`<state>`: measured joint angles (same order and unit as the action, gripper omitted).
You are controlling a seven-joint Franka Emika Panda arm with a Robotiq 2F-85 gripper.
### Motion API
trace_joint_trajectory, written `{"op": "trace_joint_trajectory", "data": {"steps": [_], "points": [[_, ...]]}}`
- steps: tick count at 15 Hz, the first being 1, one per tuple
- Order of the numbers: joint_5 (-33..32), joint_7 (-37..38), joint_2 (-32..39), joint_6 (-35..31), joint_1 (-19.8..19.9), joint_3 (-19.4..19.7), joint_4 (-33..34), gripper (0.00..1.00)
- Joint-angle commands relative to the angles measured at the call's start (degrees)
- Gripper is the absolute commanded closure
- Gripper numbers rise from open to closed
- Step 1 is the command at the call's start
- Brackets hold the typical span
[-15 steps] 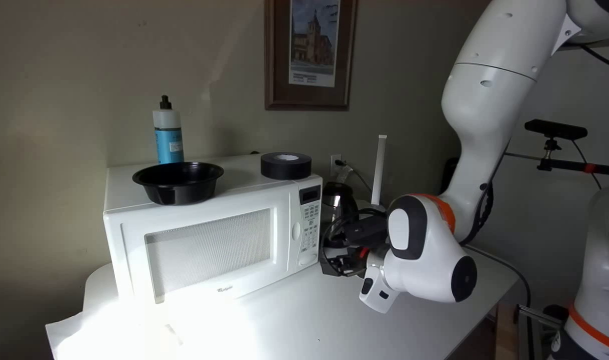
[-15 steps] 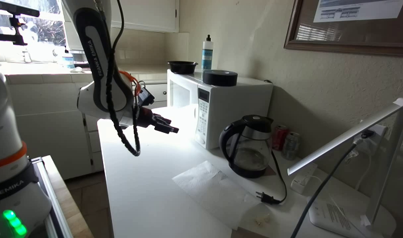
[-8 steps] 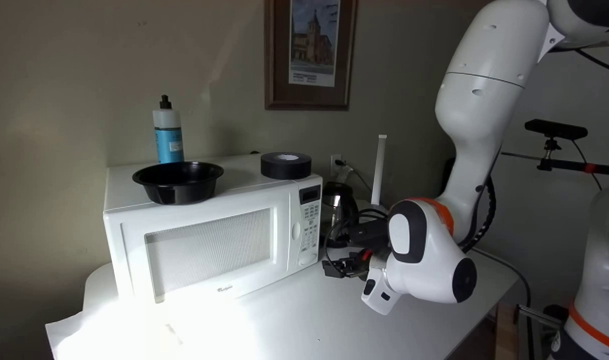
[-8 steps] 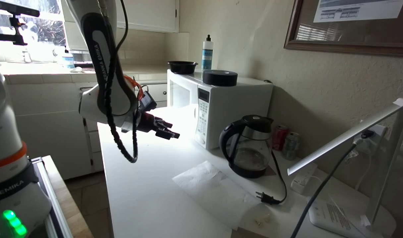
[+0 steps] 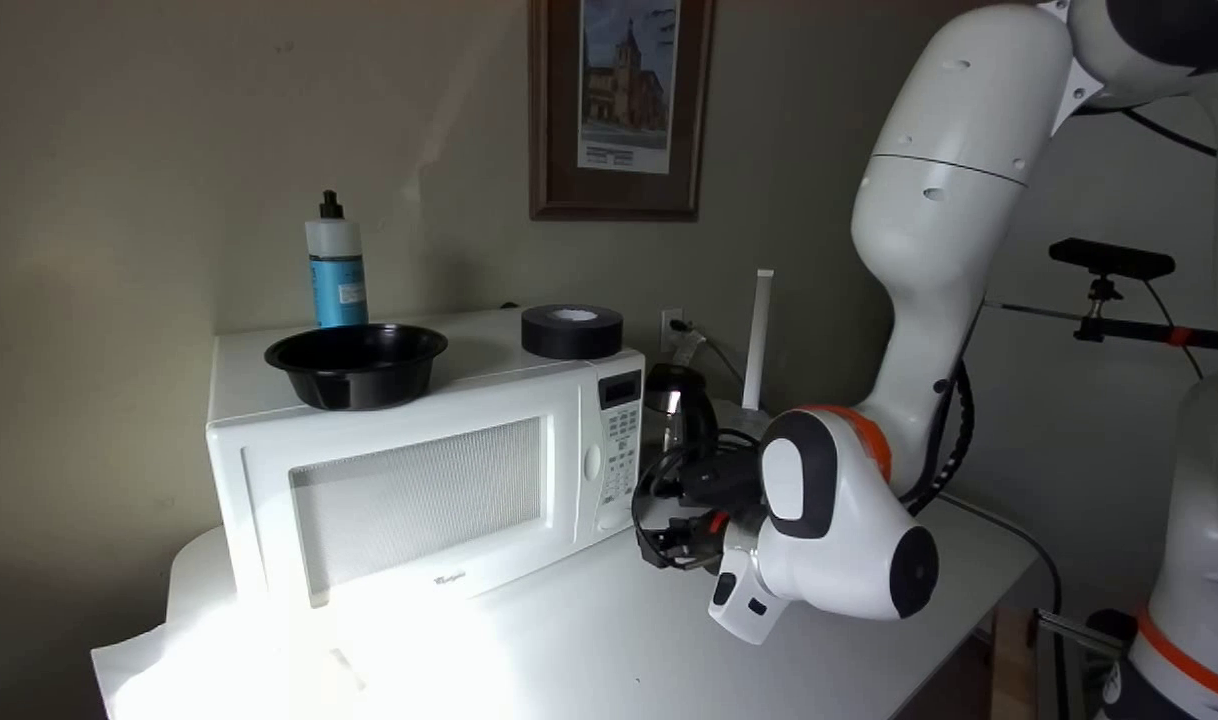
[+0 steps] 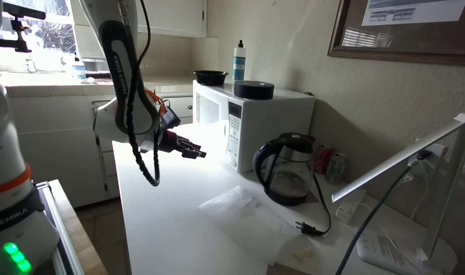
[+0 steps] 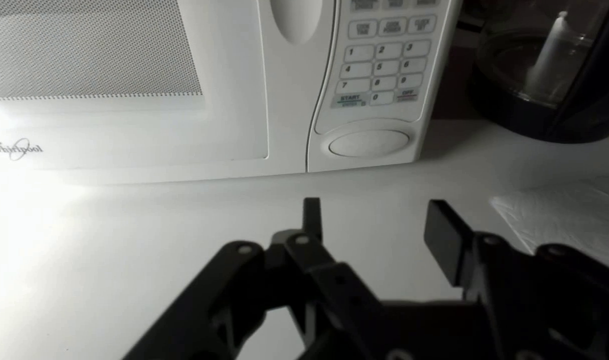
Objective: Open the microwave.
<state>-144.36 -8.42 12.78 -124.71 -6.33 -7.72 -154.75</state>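
On the table (image 5: 639,640), the microwave (image 5: 429,475) stands closed. Short of its control panel (image 7: 382,75), the gripper (image 7: 374,215), partly open and holding nothing, has dipped slightly, probably lining up with the low button (image 7: 368,143); the opening remains ahead.

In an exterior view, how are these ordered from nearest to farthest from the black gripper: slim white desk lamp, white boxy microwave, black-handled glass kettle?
1. White microwave: upper centre.
2. Glass kettle: right of centre.
3. White desk lamp: far right.
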Motion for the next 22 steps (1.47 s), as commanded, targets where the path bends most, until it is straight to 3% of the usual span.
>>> {"op": "trace_joint_trajectory", "data": {"steps": [1, 5, 15, 22], "points": [[0.20, 0.60, 2.63, -0.92, -0.22, -0.27, 2.28, 0.74], [0.42, 0.32, 4.85, -2.13, 0.26, 0.05, 4.63, 0.99], [0.65, 0.13, 9.31, -6.53, 3.36, 2.94, 9.94, 1.00], [0.68, -0.68, 8.61, -5.24, 2.45, 2.22, 9.80, 1.00]]}}
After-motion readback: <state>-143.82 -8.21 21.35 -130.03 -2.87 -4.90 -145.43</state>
